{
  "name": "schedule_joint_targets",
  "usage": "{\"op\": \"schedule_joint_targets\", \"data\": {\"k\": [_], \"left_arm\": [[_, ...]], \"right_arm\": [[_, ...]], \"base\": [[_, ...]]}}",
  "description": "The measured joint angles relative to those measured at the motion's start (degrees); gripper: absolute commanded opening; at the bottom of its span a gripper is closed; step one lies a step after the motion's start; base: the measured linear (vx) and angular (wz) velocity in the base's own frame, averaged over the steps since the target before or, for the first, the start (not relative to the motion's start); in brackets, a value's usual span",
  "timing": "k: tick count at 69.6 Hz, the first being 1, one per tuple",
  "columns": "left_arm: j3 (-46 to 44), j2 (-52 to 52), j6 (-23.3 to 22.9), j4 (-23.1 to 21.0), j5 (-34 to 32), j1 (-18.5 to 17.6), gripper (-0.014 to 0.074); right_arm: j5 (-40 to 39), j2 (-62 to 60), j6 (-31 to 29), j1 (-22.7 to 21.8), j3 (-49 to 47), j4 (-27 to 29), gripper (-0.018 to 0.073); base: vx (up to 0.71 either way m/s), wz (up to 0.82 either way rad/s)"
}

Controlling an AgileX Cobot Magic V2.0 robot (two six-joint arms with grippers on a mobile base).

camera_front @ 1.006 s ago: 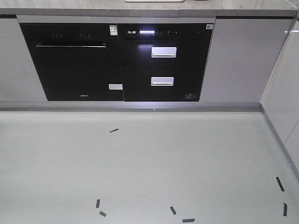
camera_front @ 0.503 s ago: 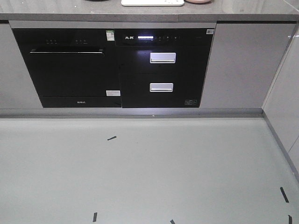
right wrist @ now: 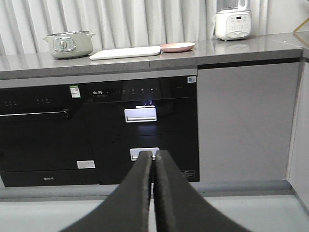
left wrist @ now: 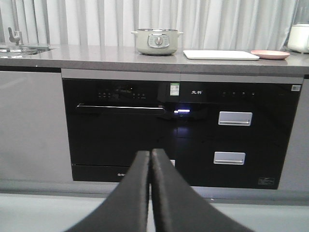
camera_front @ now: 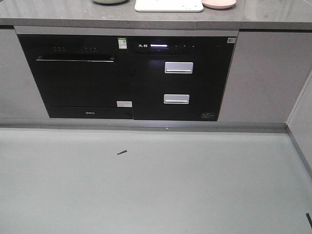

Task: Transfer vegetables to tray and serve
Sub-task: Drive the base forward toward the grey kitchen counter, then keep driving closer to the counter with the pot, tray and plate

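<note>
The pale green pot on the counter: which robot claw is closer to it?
Left. The pot stands straight ahead of the left gripper, up on the counter; from the right gripper it lies well off to the left. Neither touches it.

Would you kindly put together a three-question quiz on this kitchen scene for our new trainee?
1. True or false: the left gripper and the right gripper are both open.
2. What stands on the counter to the left of the tray? A) a pot B) a kettle C) a toaster
3. Fill in: the plate to the right of the tray is ___ in colour.

Key: 1 false, both are shut; 2 A; 3 pink.
</note>
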Motion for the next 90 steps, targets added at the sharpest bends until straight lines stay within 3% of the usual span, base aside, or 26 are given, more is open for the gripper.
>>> {"op": "schedule_joint_targets", "data": {"k": [90], "left_arm": [[0.00,0.00,0.00,0.00,0.00,0.00,-0.0006]], "right_arm": [[0.00,0.00,0.00,0.00,0.00,0.00,-0.0003]], "base": [[0.13,0.00]]}}
